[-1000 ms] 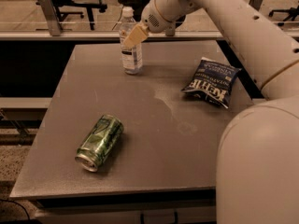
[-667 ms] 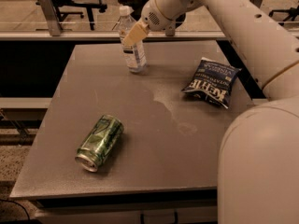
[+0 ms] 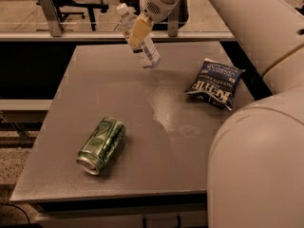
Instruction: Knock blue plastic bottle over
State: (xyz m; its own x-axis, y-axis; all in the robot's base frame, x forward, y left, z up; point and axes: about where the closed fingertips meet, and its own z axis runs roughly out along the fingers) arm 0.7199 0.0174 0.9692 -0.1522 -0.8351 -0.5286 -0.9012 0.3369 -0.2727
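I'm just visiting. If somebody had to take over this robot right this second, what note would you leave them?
Gripper: at the table's far edge, closed around the blue plastic bottle.
Bottle: tilted, cap leaning far-left, base low by the tabletop.
Done: bottle tipped off upright.
Left: it is still held off the table, not yet set down.
Green can on its side front-left and chip bag on the right both lie apart from the bottle.
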